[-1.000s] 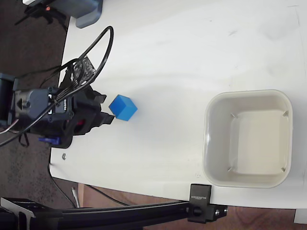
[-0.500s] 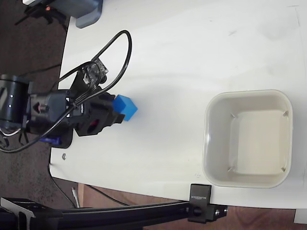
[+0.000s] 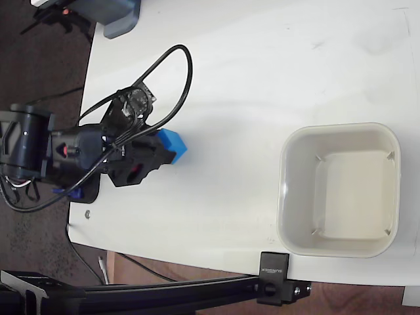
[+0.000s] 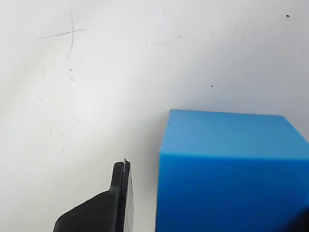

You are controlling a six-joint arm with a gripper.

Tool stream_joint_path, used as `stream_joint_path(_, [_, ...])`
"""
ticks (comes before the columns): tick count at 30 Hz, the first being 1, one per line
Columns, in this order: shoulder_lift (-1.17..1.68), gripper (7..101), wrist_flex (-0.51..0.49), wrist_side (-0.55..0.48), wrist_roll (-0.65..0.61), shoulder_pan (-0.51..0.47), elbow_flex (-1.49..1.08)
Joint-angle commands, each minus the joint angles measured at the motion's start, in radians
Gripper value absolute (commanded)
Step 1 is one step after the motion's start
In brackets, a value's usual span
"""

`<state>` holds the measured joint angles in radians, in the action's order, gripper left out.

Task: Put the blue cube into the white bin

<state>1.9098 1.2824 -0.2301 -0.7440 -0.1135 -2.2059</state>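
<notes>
The blue cube point(image 3: 176, 145) rests on the white table, left of centre in the fixed view. It fills the lower right of the wrist view as a big blue cube point(image 4: 227, 169). My gripper point(image 3: 162, 149) reaches in from the left, open, with its jaws on either side of the cube. In the wrist view a strip of table separates the left finger point(image 4: 118, 200) from the cube's face. The other finger is only a dark sliver at the bottom right corner. The white bin point(image 3: 289, 197) stands empty at the right side of the table.
A grey-blue boxy object point(image 3: 121, 16) sits at the table's top left corner. A black cable point(image 3: 177, 79) loops above the arm. A black bracket point(image 3: 274, 285) on a rail is clamped at the table's near edge, below the bin.
The arm has moved a little to the right. The gripper, which stood left of the cube a second ago, now has its fingers around it. The cube has not moved.
</notes>
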Motion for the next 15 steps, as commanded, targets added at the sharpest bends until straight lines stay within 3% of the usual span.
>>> stream_joint_path(1, [0.005,65.6,-0.014,-0.005,-0.003,-0.009,0.049])
stream_joint_path(6, [-0.02,54.0,-0.003,-0.021,-0.014,-0.037,0.086])
stream_joint_path(15, [-0.006,51.3,0.015,-0.034,0.006,-0.038,0.121])
